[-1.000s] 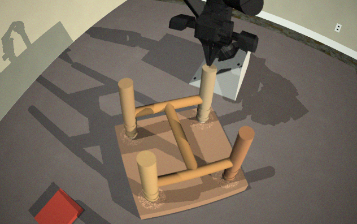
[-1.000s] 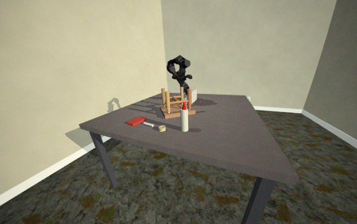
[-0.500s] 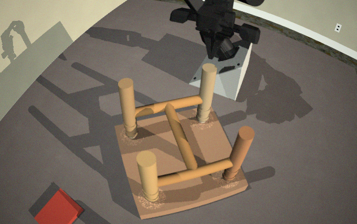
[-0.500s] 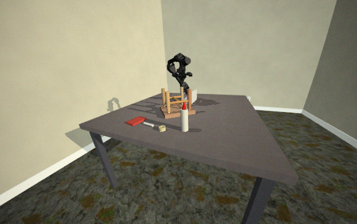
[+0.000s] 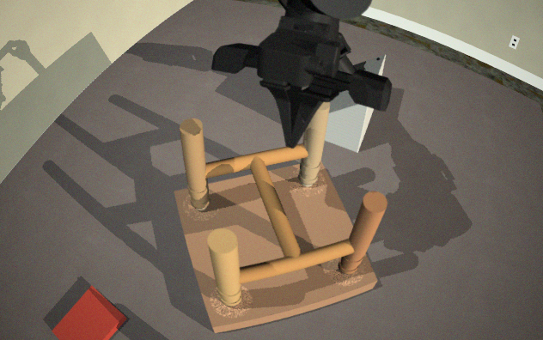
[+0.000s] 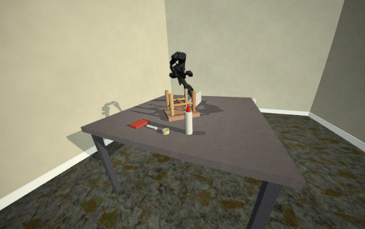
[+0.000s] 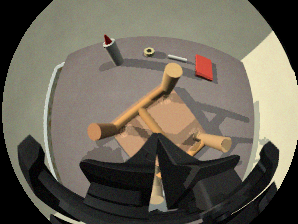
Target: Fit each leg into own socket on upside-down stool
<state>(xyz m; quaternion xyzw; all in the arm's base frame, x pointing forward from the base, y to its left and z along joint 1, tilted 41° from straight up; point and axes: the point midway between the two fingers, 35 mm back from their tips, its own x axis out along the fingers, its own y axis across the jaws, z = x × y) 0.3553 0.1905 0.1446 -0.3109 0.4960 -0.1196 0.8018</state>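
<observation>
At upper centre of the top view, my black parallel-jaw gripper (image 5: 292, 145) (image 7: 156, 136) points down, fingertips together, nothing between them, and below me sits the upturned brown wooden stool seat (image 5: 251, 253) (image 6: 183, 116) (image 7: 172, 117), four round wooden legs rising from its corners!

The closed end effector (image 5: 292, 145) (image 7: 156, 136) has been brought from the white block (image 5: 345, 128) toward the stool, its tips now seen beside the far pale leg (image 5: 315, 137), whose top is covered in the top view.
</observation>
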